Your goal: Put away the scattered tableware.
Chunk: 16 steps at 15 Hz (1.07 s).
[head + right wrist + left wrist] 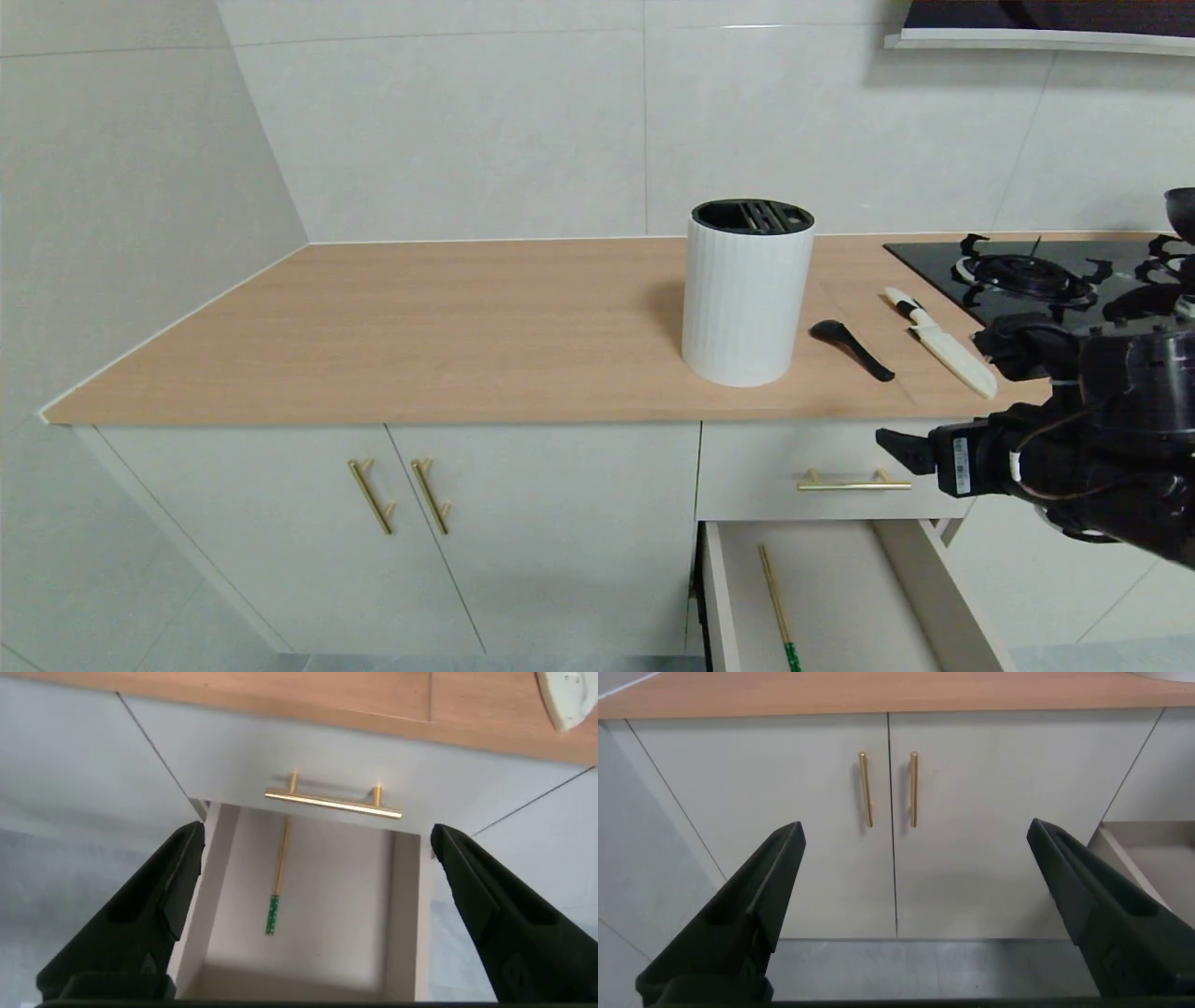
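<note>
While the right end effector (318,833) hangs with its fingers spread wide and empty in front of the cabinet face, below and to the right of the white holder (747,299), the open drawer (840,588) lies lower, framed between the two fingers. In that drawer lies a wooden chopstick (777,607) with a green end; whether it is one stick or a close pair I cannot tell. A shut drawer front with a gold handle (854,483) sits between the open drawer and the surface (420,336), just beside the end effector. On the surface just right of the holder, apart from it, lies a black spoon (850,348), bowl toward the wall. Farther right of the holder lies a white knife (938,343), blade toward the front edge, above the end effector. Right of the holder, toward the wall, sits a black gas hob (1027,275). The left end effector (915,831), also spread wide and empty, faces the cabinet doors (971,859) below and left of the holder
</note>
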{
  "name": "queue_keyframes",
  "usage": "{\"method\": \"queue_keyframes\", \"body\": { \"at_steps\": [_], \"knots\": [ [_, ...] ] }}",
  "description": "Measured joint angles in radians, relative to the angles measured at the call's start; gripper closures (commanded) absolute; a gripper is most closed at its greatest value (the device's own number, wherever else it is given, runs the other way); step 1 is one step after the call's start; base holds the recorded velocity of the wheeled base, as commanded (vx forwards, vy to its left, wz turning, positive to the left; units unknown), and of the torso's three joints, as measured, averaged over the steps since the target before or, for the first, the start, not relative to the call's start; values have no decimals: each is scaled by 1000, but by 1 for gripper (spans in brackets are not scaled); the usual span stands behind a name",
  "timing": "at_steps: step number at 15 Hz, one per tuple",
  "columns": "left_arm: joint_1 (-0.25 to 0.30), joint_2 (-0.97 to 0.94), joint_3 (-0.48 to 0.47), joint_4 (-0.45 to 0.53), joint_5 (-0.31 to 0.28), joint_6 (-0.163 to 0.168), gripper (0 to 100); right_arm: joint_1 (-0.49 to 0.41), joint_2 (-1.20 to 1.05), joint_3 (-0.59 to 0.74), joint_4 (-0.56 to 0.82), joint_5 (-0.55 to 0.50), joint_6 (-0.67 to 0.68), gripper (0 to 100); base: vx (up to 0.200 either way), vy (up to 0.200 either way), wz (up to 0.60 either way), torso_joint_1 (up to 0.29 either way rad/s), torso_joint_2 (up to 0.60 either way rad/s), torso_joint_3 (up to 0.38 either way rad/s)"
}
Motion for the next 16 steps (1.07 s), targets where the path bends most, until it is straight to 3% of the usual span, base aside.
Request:
{"method": "queue_keyframes", "body": {
  "at_steps": [2,5,7,12,16],
  "knots": [
    [0,0,0,0,0,0,0,-76,40,-77,2,60,-20,0,0,0,0,0,0,0],
    [0,0,0,0,0,0,0,-189,139,-231,4,244,-79,0,0,0,0,0,0,0],
    [0,0,0,0,0,0,0,-233,232,-341,4,292,-111,0,0,0,0,0,0,0],
    [0,0,0,0,0,0,0,-261,452,-556,1,344,-150,0,0,0,0,0,0,0],
    [0,0,0,0,0,0,0,-269,533,-610,5,402,-151,0,0,0,0,0,0,0]
  ]
}}
